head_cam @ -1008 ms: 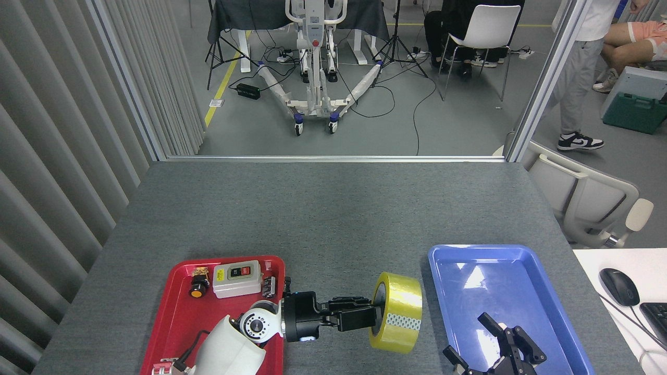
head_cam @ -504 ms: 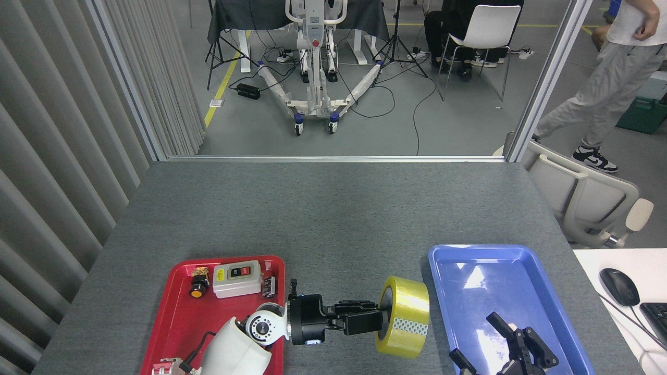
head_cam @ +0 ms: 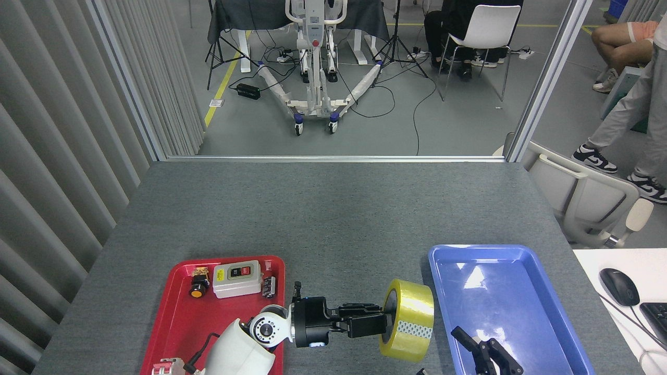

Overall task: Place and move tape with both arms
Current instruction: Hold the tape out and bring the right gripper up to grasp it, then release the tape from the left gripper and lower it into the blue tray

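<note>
While the tape [head_cam: 409, 319] is clamped by the left gripper [head_cam: 376, 324], one finger seemingly inside the core, it is held on edge betw. the red tray [head_cam: 172, 312] and blue tray [head_cam: 552, 302], just beside the blue rim; whether it touches the table [head_cam: 333, 208] can't be told. Pick-up and carry thus look done. Handover or set-down is judged outstanding: the right gripper [head_cam: 482, 349] is seen spread apart, w/ nothing in it, high over the blue tray.

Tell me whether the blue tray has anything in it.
Apparently empty: the blue tray shows bare blue floor with only light reflections. The right gripper hides its near left corner; the tape is outside it.
</note>
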